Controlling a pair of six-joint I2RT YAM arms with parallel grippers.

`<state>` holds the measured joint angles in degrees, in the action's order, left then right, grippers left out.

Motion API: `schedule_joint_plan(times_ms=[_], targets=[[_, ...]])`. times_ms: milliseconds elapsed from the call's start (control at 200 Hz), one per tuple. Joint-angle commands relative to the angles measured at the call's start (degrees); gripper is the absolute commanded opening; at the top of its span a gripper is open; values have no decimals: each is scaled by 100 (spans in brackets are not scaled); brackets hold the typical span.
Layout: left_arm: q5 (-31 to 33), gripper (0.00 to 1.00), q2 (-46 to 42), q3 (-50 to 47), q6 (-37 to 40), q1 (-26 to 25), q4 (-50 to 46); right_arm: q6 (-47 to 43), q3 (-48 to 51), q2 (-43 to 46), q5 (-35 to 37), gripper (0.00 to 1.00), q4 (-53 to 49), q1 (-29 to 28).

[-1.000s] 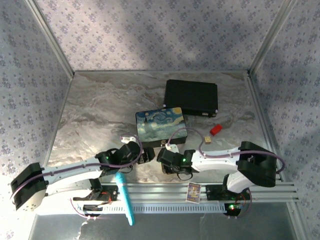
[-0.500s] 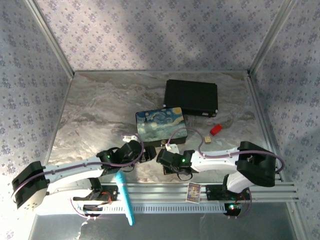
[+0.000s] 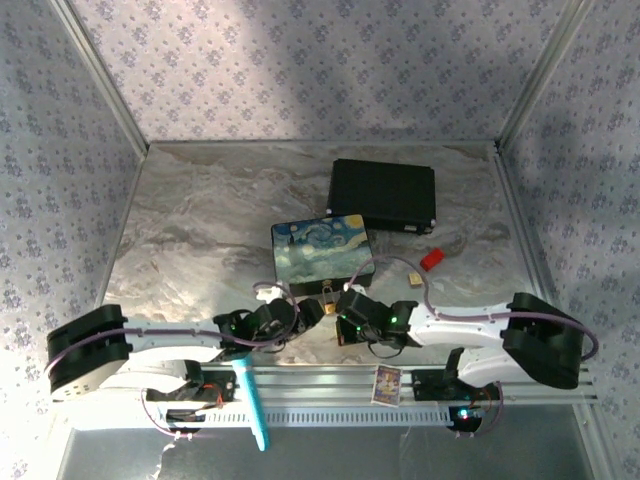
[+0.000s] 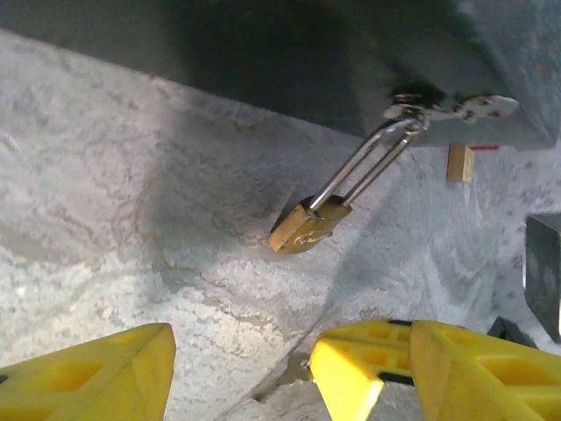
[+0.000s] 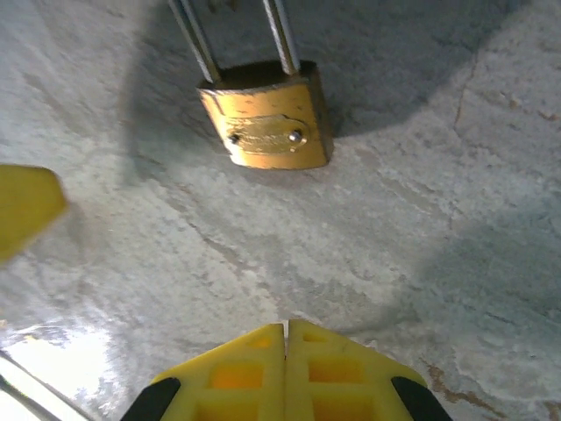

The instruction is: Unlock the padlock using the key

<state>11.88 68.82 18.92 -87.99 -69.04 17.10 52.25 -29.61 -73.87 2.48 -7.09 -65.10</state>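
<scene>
Brass-gold padlock on veined grey marble tabletop, silver shackle through painted box's latch; left jaws apart, right jaws together.

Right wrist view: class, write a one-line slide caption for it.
Shut right pincer faces a brass padlock lying on the marbled table, shackle running out of frame.

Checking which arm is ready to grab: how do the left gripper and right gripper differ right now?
The left gripper has its fingers apart, bare table between them; the right gripper has them pressed together. The left gripper views the padlock at a slant; the right gripper faces its brass front squarely. Both have yellow fingers and point at the padlock; only the right holds something, the key.
</scene>
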Motion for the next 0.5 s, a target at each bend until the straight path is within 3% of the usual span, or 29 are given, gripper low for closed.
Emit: schedule_joint_plan(times_ms=[0,240,410,495], targets=[[321,70,55,174,-1190,-90,338,127,152,360,-65,0,289,67],[794,70,53,68,-1968,-444,374,328,229,652,-51,0,536,91],[790,95,-110,-167,-2509,-440,978,254,46,860,123,0,582,95],[697,97,-248,-126,-2649,-444,965,165,-84,831,67,0,707,93]])
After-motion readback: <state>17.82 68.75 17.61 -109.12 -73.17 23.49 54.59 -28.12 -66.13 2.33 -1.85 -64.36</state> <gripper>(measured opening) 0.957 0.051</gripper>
